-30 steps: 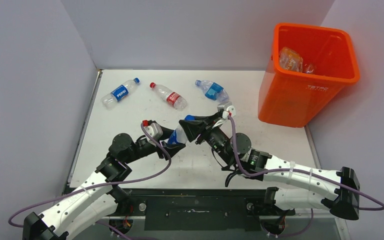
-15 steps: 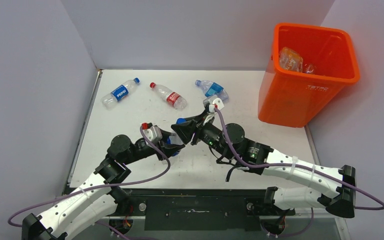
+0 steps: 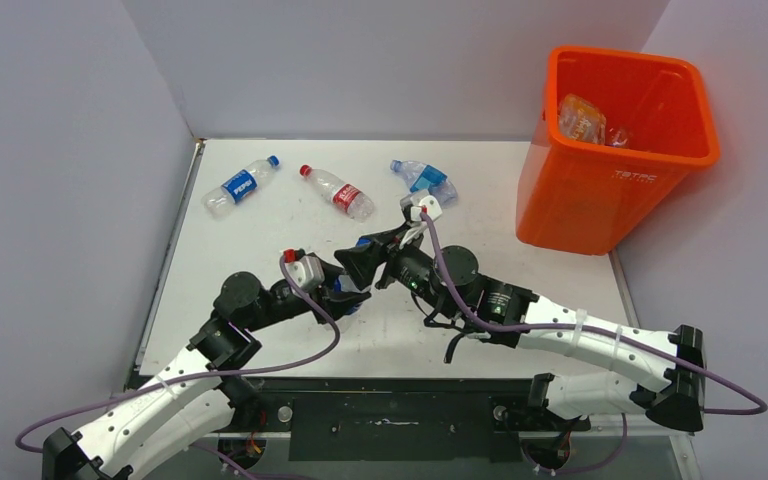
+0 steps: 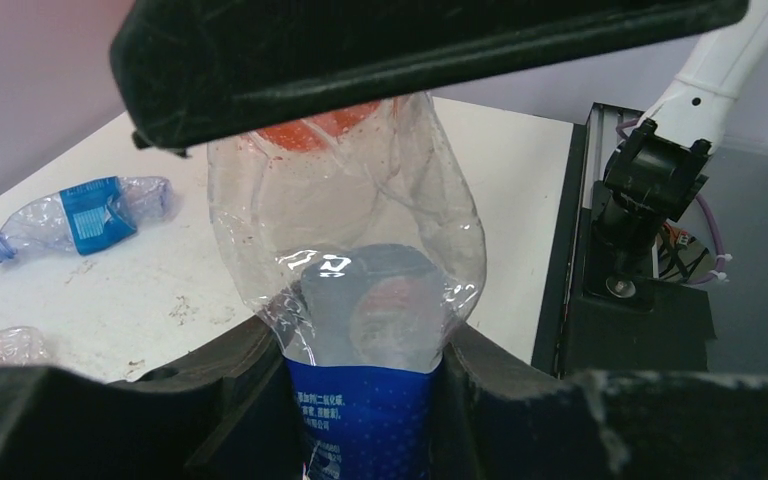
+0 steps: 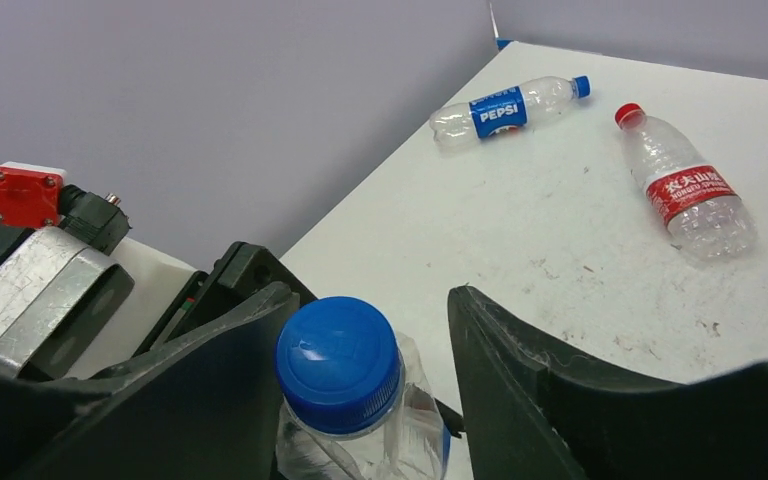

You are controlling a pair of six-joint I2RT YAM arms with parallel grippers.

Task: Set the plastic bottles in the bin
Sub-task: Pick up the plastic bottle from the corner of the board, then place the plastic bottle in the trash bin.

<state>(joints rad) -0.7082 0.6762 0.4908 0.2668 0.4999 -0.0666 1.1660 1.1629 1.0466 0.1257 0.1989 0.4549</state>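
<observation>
- Two grippers crowd one clear crumpled plastic bottle with a blue cap and blue label (image 4: 360, 250) at the middle of the top view. The left gripper (image 3: 345, 292) is clamped on its labelled body, while the right gripper (image 5: 365, 320) has its jaws apart on either side of the cap. If it pulls away crookedly, it could catch the cap and wrench the bottle loose.
- The thin wall is buckled, so I judge it could squirm out of the squeeze and drop onto the white surface (image 3: 260, 250).
- The tall orange plastic bin (image 3: 600, 200) sits at the upper right, well apart from the left arm. A carry across the right arm risks a collision.
- Three other clear plastic bottles (image 3: 338, 192) lie along the upper middle, and a low sweep could scatter them.
</observation>
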